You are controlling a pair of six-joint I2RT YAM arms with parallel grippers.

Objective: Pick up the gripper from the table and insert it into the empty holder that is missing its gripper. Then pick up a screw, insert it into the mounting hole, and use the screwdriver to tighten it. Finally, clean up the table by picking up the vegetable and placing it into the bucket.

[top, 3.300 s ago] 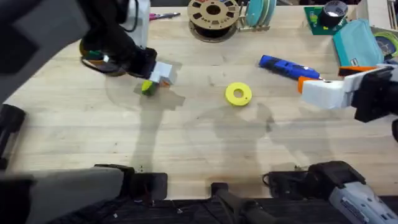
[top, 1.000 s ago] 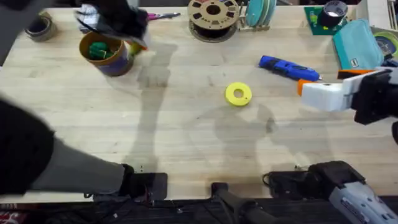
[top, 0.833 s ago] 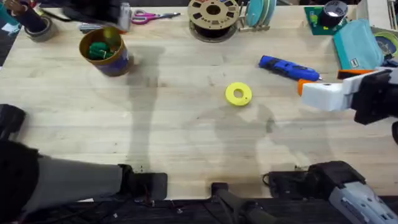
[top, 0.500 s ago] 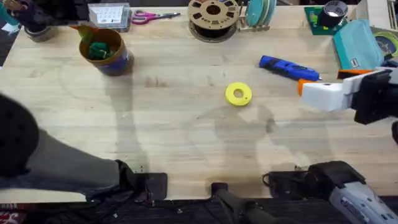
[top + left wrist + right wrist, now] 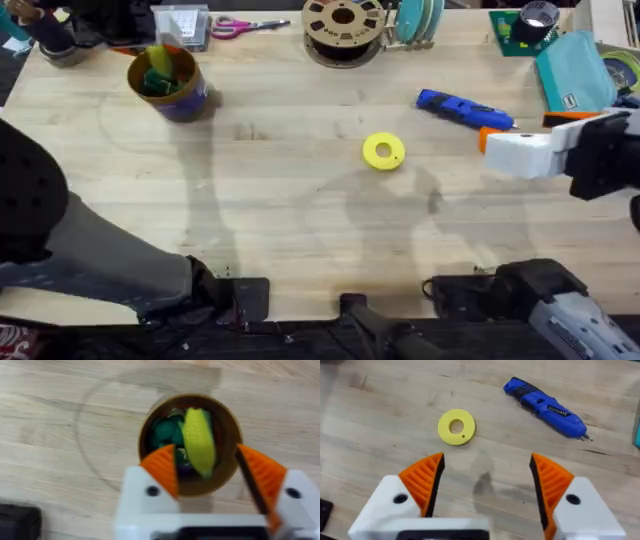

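- Left wrist view: left gripper (image 5: pixel 215 472) w/ white blocks & orange ribbed tips, jaws apart, nothing between them — it hangs over the short round bucket with tan-yellow rim and inside (image 5: pixel 227 422).
- Oblong yellow-green toy vegetable (image 5: pixel 198 440) lies inside the bucket, on top of darker green pieces (image 5: pixel 165 432).
- Overhead: bucket (image 5: pixel 185 100) w/ blue-purple outer wall stands at far left of the light wooden plank counter (image 5: pixel 300 200); yellow-green vegetable (image 5: pixel 160 66) shows at its rim.
- Right wrist view: right gripper (image 5: pixel 487 477) also spread wide, empty — above bare counter.
- Slim blue pen-shaped screwdriver (image 5: pixel 545 407) lies flat on the counter, thin metal bit pointing away from the flat yellow ring (image 5: pixel 456 426); the two are apart.
- Overhead: screwdriver (image 5: pixel 463 108) right of centre, just beside the right gripper's white block; ring (image 5: pixel 383 151) near mid-counter.
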